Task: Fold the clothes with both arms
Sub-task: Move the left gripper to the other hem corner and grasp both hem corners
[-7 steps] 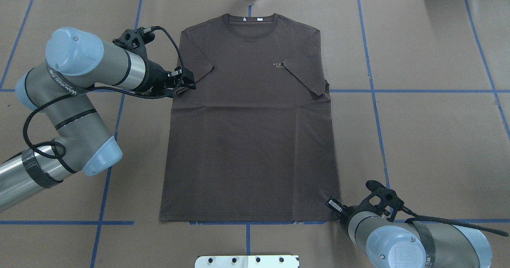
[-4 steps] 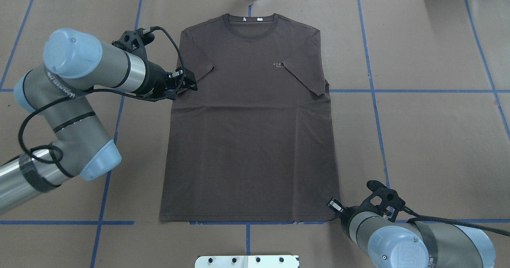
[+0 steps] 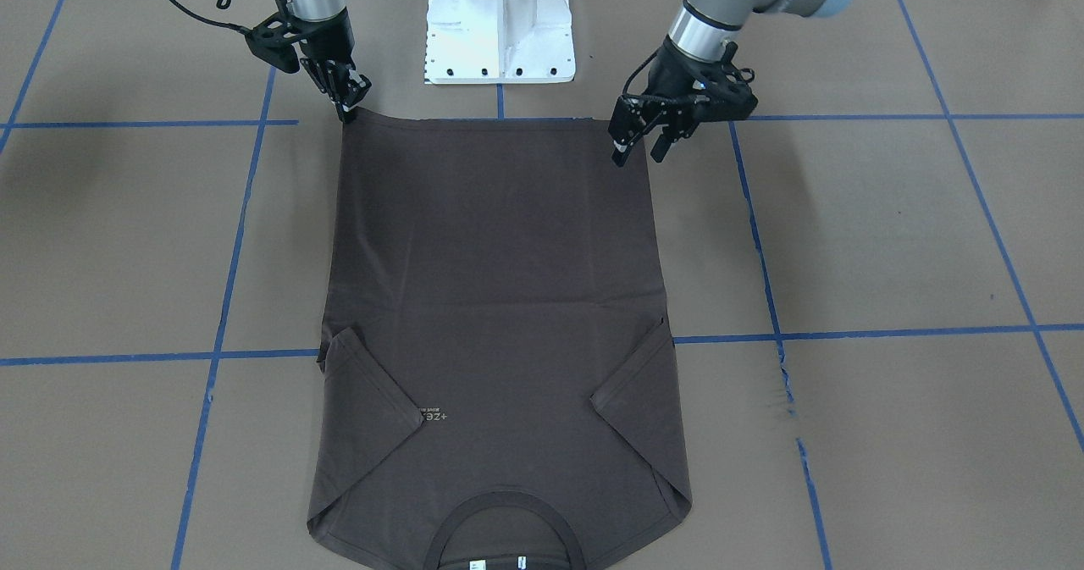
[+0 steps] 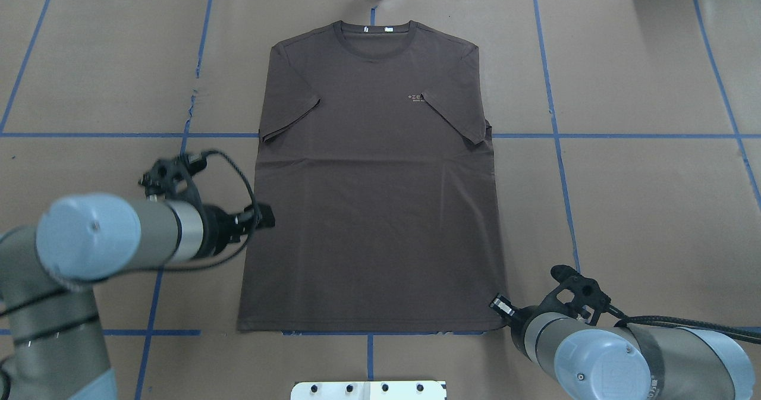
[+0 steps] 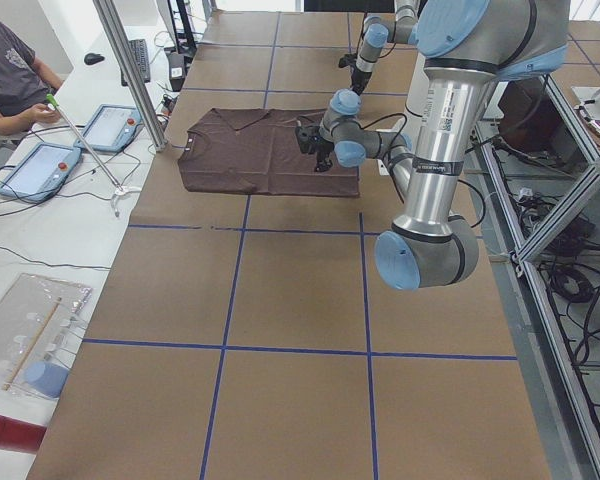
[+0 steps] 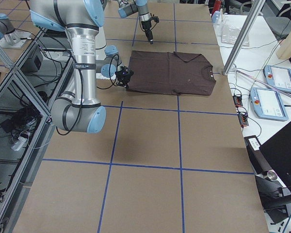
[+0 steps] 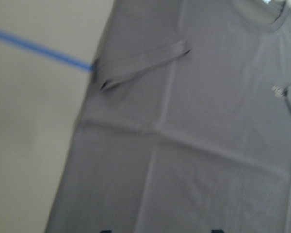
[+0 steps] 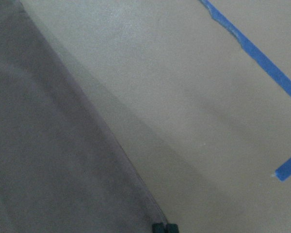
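Brown T-shirt (image 4: 374, 210) sleeves folded, we are dropping our spread left tool (image 3: 637, 148) back hemward; right tool (image 3: 349, 104) grip: on a hem corner.

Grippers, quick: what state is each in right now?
Left gripper: jaws open, holding nothing, raised off the shirt.
Right gripper: jaws closed at a hem corner; they grip the cloth.
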### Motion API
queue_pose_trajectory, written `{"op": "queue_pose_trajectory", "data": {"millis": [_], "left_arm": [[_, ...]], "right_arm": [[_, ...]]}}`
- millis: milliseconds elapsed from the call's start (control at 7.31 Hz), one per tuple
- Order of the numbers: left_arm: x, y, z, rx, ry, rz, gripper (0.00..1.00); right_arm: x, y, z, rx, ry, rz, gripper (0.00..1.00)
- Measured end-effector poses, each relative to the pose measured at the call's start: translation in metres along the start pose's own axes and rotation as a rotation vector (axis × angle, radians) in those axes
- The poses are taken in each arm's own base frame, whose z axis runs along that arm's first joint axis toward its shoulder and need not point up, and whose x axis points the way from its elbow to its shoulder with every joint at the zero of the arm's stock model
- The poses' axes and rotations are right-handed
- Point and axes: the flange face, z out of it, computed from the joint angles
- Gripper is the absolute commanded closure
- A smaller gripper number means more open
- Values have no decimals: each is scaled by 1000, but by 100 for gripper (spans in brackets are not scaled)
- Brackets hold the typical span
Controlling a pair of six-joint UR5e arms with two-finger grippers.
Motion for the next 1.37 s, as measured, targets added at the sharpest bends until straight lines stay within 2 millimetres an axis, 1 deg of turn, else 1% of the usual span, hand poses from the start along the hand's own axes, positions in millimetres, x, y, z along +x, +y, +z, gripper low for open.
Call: {"op": "queue_pose_trajectory", "data": {"millis": [137,274,411,684,958,1095,1232,1368], "left_arm": [[-17,30,13,13,-45,-16,34],[-29,51,26,12,-81,-21,35],[-38,67,36,3,-114,-18,36],[-49,93,46,-23,-161,-14,37],[-54,108,48,-44,-181,-14,38],[-56,112,49,-49,-186,-17,43],[-57,114,50,-51,-188,-19,52],[-58,115,50,-51,-192,-19,76]], "right_arm": [[-1,-1,-1,0,0,2,100],[-1,-2,-1,1,-1,3,100],[-2,-2,-1,1,-1,4,100],[-2,-2,-1,1,-1,3,100],[-2,-3,-1,2,-1,3,100],[-1,-4,-2,2,-2,4,100],[-1,-4,-3,2,-2,4,100],[-1,-5,-3,2,-3,4,100]]}}
